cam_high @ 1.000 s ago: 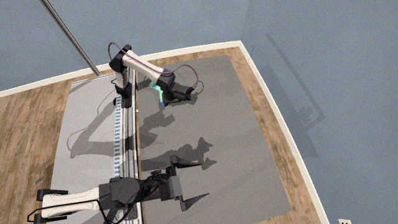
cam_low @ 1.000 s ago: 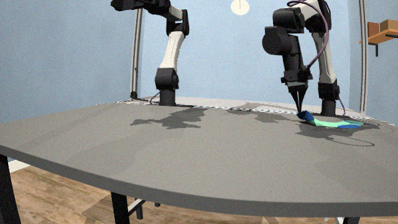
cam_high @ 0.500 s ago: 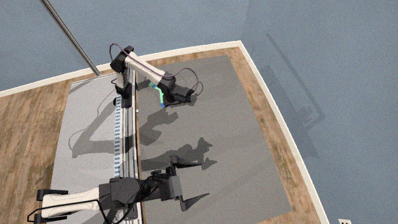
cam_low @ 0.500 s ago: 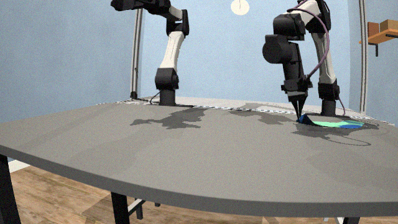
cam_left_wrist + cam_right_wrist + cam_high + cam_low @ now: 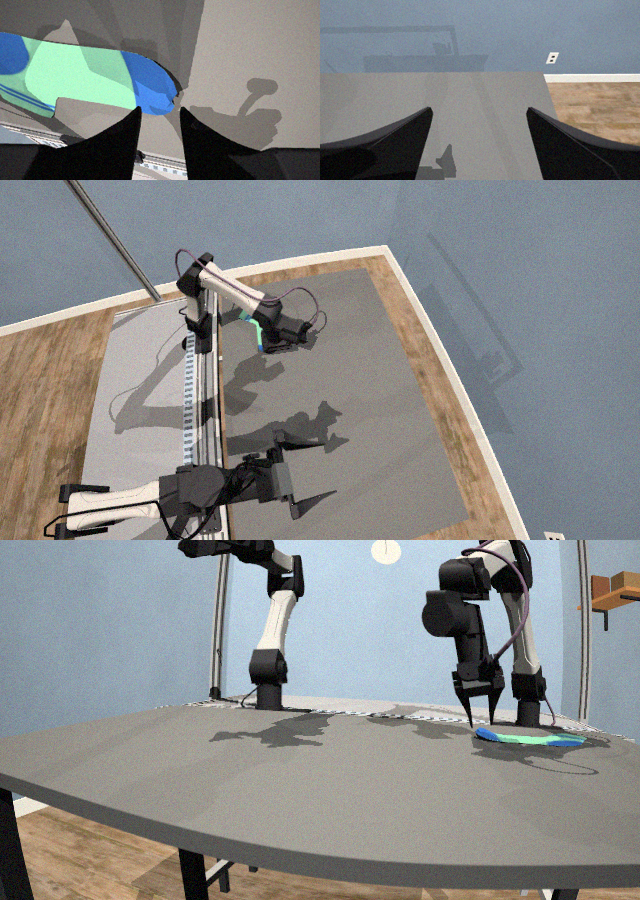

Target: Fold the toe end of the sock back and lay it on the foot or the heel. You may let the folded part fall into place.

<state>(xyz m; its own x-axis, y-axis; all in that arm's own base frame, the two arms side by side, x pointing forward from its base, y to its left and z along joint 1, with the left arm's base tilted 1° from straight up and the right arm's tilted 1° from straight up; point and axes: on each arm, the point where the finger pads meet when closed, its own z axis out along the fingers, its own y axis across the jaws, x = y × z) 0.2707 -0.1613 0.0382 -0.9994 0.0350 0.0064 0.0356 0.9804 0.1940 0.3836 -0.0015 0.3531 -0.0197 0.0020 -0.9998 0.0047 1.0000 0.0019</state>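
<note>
Jaws on the left gripper [image 5: 262,350] [image 5: 482,725] [image 5: 161,108] are partway open with nothing in them, right by the blue toe [image 5: 486,734] [image 5: 154,90] of the unfolded green sock [image 5: 259,330] [image 5: 525,739] [image 5: 84,74], while the right gripper's [image 5: 330,468] [image 5: 479,108] are wide open and empty.
</note>
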